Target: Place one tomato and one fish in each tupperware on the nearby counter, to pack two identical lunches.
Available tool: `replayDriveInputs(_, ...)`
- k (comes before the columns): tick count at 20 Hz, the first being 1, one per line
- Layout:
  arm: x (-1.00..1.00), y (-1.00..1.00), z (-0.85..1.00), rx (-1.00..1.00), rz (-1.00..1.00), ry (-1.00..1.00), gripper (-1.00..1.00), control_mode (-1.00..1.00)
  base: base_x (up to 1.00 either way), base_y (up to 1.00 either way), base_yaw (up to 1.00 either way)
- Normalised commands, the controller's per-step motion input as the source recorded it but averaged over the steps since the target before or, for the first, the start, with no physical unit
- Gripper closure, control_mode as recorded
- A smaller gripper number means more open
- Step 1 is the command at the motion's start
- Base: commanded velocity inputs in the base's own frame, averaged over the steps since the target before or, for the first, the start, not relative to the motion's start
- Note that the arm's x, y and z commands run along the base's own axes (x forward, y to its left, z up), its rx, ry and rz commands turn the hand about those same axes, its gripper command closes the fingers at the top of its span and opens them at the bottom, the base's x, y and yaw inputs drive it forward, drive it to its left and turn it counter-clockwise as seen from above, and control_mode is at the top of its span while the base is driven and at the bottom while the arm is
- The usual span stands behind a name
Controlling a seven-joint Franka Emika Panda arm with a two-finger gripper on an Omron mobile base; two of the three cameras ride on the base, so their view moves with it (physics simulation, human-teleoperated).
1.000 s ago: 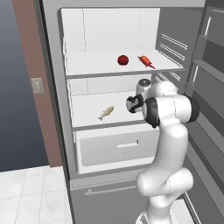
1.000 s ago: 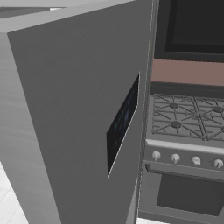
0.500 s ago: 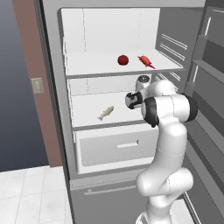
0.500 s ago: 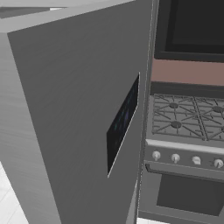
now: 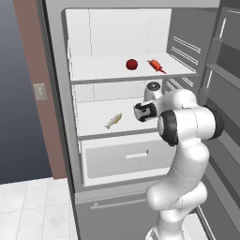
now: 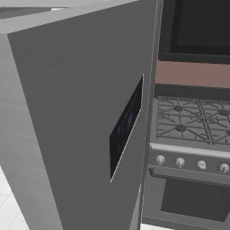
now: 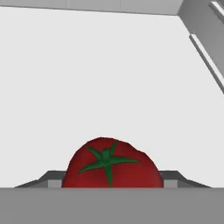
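You have the arm reaching into the open fridge [image 5: 61,93], where one tomato [image 7: 111,164] fills the hand view's bottom between the fingers, another tomato [image 5: 131,64] and orange fish [image 5: 157,66] sit on the upper shelf, the pale fish [image 5: 113,121] below; finger spread unclear.

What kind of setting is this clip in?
A rendered home kitchen, it seems: an open fridge with a tomato and fish on its shelves, and a gas stove with knobs beside it.
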Motion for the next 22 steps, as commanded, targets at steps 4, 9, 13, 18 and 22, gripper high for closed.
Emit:
replayDriveInputs(4, -1.0, 0.6, 0.67, -0.11, -0.02, -0.27, 1.0, -1.0, 0.0, 0.0, 0.0)
replayDriveInputs(9, -1.0, 0.45, 1.0, 0.03, -0.12, -0.07, 1.0, -1.0, 0.0, 0.0, 0.0)
replayDriveInputs(13, -1.0, 0.28, 1.0, 0.21, -0.21, 0.04, 1.0, -1.0, 0.0, 0.0, 0.0)
replayDriveInputs(18, -1.0, 0.19, 1.0, 0.32, -0.2, 0.17, 1.0, -1.0, 0.0, 0.0, 0.0)
replayDriveInputs(22, -0.97, 0.22, 0.9, 0.31, -0.02, 0.13, 1.0, -1.0, 0.0, 0.0, 0.0)
